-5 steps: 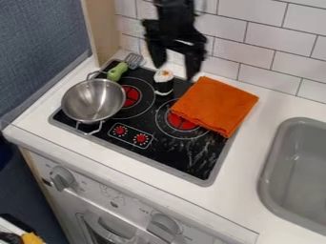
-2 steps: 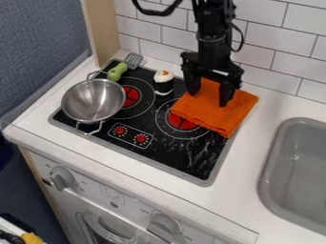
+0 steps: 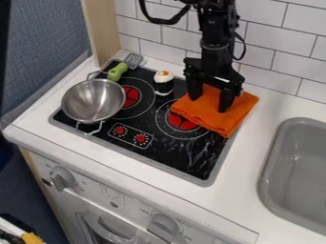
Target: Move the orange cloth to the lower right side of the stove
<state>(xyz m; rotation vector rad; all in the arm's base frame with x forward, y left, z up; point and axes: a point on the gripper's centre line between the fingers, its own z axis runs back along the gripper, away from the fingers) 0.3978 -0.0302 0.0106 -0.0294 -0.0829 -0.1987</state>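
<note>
The black gripper (image 3: 208, 105) hangs over the orange cloth (image 3: 219, 122), its two fingertips spread apart and down at the cloth's surface. The cloth lies folded across the upper right corner of the black stove (image 3: 194, 164), partly on the white counter, and covers part of the right burner. Whether the fingertips touch the cloth, I cannot tell.
A metal pot (image 3: 94, 101) stands on the stove's left side. Behind it lies a spatula with a green handle (image 3: 117, 71). A sushi-like toy (image 3: 164, 83) stands left of the gripper. A grey sink (image 3: 296, 174) is at the right; a tiled wall (image 3: 270, 43) rises behind.
From above the back of the stove, the gripper has moved right and down over the cloth, lowering slightly further since the second frame. The cloth has not visibly moved.
</note>
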